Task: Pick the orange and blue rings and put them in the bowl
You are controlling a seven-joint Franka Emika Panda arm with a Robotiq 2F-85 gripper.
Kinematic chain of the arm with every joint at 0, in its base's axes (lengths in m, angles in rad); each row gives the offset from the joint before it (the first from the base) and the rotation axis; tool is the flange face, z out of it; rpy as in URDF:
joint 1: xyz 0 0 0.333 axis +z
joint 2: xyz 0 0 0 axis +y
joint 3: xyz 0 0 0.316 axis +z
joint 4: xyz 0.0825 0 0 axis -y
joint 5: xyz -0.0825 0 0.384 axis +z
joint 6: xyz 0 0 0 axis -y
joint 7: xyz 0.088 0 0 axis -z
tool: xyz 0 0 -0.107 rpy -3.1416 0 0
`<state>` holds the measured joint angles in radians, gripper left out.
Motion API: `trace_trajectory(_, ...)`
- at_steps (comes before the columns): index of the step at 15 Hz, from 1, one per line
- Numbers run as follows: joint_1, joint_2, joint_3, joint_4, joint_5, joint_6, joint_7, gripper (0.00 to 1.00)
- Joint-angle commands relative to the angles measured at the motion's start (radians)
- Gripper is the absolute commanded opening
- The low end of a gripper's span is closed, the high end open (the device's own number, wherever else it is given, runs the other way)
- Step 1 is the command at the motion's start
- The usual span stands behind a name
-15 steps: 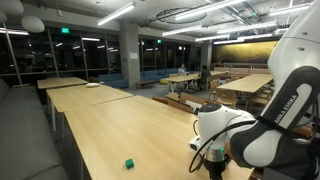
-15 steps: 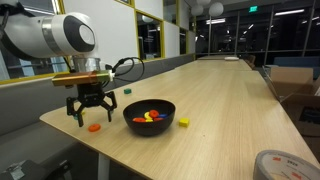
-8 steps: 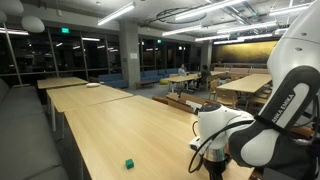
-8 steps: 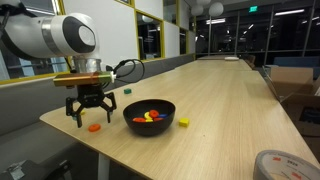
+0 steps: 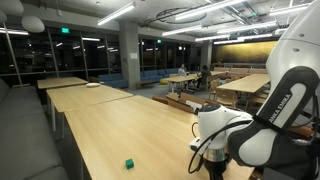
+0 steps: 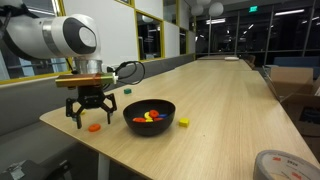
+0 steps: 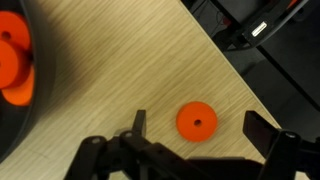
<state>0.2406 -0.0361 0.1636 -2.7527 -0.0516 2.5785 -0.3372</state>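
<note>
Since the orange ring (image 7: pixel 197 121) lies flat on the table (image 6: pixel 220 110) right under the gripper (image 6: pixel 89 119), between its wide-open jaws and just beside the black bowl (image 6: pixel 148 126), I think the gripper only needs to go straight down.

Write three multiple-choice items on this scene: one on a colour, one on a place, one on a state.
1. The cube nearest the black bowl is: A yellow; B purple; C white.
2. The orange ring lies: A in the bowl; B on the table; C on a chair.
3. The jaws of the gripper stand: A shut on the ring; B open; C shut empty.
Answers: 1A, it shows yellow beside the bowl; 2B, bare wood surrounds it; 3B, they stand apart either side of the ring.
</note>
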Motion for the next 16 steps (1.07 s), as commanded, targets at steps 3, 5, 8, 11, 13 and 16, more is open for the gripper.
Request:
trace_trajectory(3,-0.014,0.005,0.009,0.000,-0.013,0.003,-0.012,1.00)
trace_trajectory(5,-0.014,0.010,0.010,0.000,-0.014,0.007,-0.011,1.00)
trace_trajectory(8,-0.015,0.015,0.011,0.000,-0.019,0.018,-0.002,1.00)
trace_trajectory(11,-0.016,0.018,0.010,0.000,-0.033,0.034,0.012,1.00)
trace_trajectory(13,-0.017,0.019,0.011,0.000,-0.046,0.045,0.022,1.00)
trace_trajectory(16,-0.018,0.021,0.010,0.000,-0.057,0.061,0.025,1.00)
